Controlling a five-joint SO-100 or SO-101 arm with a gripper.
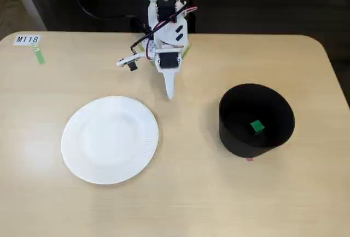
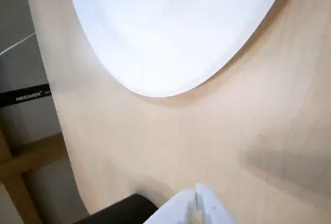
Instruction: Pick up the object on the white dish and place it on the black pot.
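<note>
Resting inside the black pot point(image 1: 257, 121) near the worktop's right edge, the green cube point(image 1: 256, 126) looks delivered; the white paper plate point(image 1: 110, 139) is bare. Claw point(image 1: 170, 93) clenched, empty; swinging sideways could clip the pot's wall.

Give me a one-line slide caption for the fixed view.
Green cube lies inside the black pot; white plate sits empty; shut gripper points down between them.

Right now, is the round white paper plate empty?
Empty: the round white paper plate is bare, and the tiny green cube lies inside the matte black pot.
</note>
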